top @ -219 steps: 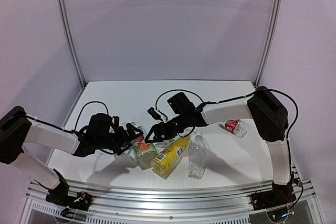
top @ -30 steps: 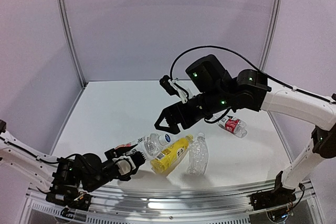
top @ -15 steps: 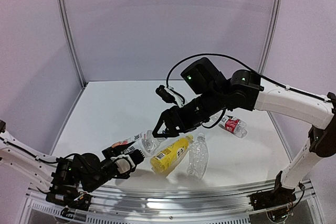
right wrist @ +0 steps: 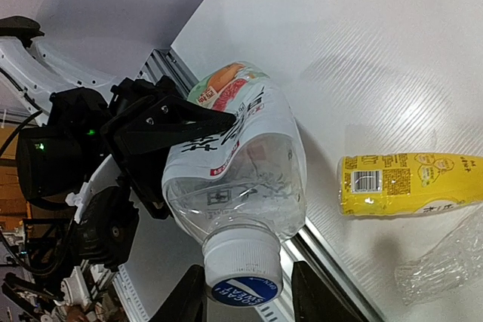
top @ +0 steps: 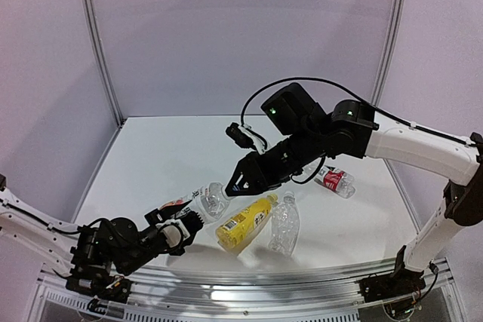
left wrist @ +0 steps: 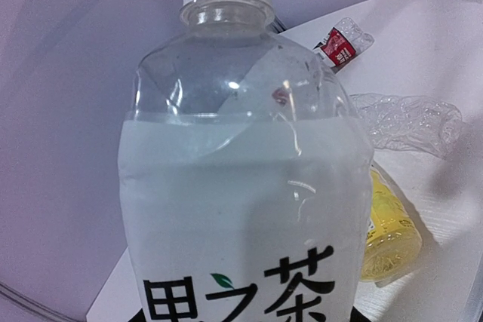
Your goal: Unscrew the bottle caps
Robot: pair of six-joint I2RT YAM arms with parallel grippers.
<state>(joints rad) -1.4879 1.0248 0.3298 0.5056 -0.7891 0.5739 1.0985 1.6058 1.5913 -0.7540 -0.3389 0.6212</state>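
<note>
Top external: L gripper (top: pixel 179 229) is low over the near-left corner of the table (top: pixel 166 156), clamped on the bottom end of the fruit-label bottle (top: pixel 195 203). The bottle is lifted and tilted, neck pointing up and away twd the table centre. R gripper (top: pixel 235 184) reaches in from the right and sits at the neck end.

R wrist: jaws are parted, one finger (right wrist: pixel 189 298) on each side of the blue-and-white cap (right wrist: pixel 243 273), which is on the bottle. There's a thin gap on the right side; on the left, can't tell if finger and cap touch. L gripper's black fingers pinch the bottle body at the fruit-picture end.

L wrist: the bottle fills the view w/ the cap at top; L fingers are hidden behind the bottle.

Other bottles lie flat. The yellow bottle (top: pixel 245 222) is near the middle of the near edge. The clear plain bottle (top: pixel 283 224) is just beside it on the right, crumpled. The red-label bottle (top: pixel 334 181) is well apart, by the right edge. Can't make out their caps clearly.
</note>
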